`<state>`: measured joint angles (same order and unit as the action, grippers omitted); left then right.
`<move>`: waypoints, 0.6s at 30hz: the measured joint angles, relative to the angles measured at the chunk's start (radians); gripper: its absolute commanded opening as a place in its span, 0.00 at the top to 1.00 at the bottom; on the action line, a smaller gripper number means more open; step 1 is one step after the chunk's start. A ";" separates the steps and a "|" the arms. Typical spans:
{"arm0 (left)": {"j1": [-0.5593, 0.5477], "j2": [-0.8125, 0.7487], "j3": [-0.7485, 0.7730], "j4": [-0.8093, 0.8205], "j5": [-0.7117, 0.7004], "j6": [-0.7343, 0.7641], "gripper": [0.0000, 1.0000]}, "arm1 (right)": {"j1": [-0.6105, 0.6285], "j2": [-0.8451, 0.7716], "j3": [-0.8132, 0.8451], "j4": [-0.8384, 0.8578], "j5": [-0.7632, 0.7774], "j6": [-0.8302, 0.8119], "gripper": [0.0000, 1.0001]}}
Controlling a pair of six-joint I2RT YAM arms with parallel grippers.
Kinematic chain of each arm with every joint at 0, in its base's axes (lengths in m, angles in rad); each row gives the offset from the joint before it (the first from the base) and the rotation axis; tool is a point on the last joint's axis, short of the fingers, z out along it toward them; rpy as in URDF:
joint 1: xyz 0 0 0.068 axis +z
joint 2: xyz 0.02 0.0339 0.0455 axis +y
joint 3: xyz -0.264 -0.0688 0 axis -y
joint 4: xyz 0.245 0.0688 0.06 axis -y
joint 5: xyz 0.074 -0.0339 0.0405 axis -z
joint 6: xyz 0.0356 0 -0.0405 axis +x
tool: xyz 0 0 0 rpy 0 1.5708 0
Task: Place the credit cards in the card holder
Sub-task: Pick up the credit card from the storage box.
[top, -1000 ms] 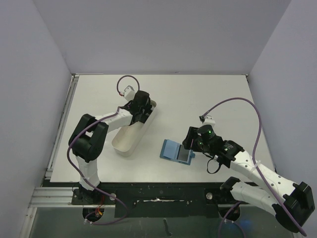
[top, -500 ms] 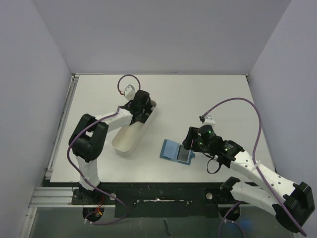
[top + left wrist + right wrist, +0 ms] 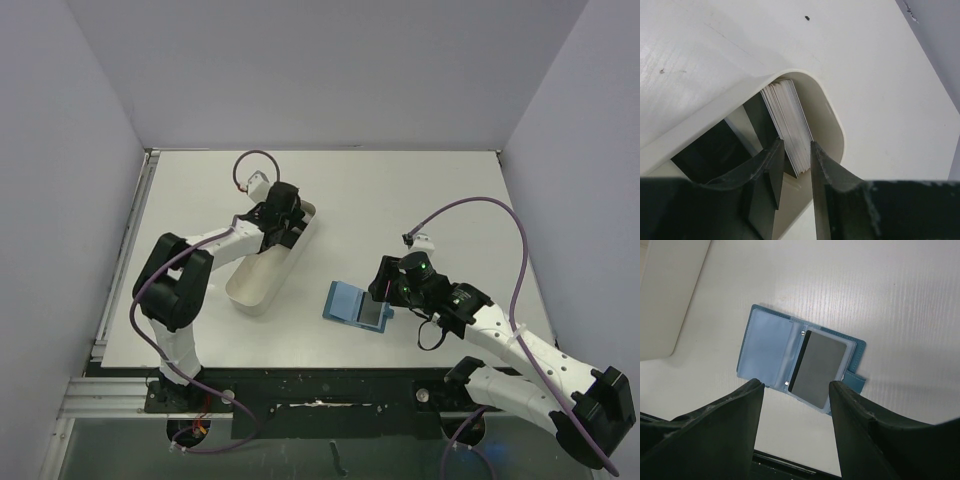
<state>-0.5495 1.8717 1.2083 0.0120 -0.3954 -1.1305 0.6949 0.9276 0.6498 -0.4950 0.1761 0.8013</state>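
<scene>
The left arm (image 3: 200, 255) is seen reaching from the lower left of the top view up toward the left of centre. The left end effector (image 3: 284, 214) is pointed downward; in its wrist view the fingers (image 3: 771, 172) are drawn close, with only a narrow gap between them. The right arm (image 3: 520, 352) is folded in from the lower right corner. The right end effector (image 3: 795, 385) is tilted downward, its jaws spread wide.

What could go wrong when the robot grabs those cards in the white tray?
The left tool straddles a whole stack of cards standing in the tray, so it may lift several at once or spill them. The wallet lies unheld under the open right tool and might slide.
</scene>
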 measured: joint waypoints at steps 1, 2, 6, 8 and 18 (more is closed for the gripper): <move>0.002 0.000 -0.004 -0.001 0.002 -0.004 0.73 | 0.000 0.000 0.000 0.000 0.000 0.000 0.44; 0.005 0.000 -0.008 -0.002 0.003 -0.010 0.73 | 0.000 0.000 0.000 0.000 0.000 0.000 0.44; 0.010 0.000 -0.009 -0.001 0.008 -0.018 0.71 | 0.000 0.000 0.000 0.000 0.000 0.002 0.44; 0.010 0.002 -0.009 -0.001 0.010 -0.019 0.70 | 0.000 0.000 0.000 0.000 0.000 0.003 0.44; 0.016 0.042 -0.009 0.011 0.042 -0.042 0.68 | 0.000 0.000 0.000 0.000 0.000 0.003 0.44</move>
<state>-0.5339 1.9137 1.1992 0.0231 -0.3534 -1.1725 0.6949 0.9276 0.6498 -0.4946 0.1761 0.8040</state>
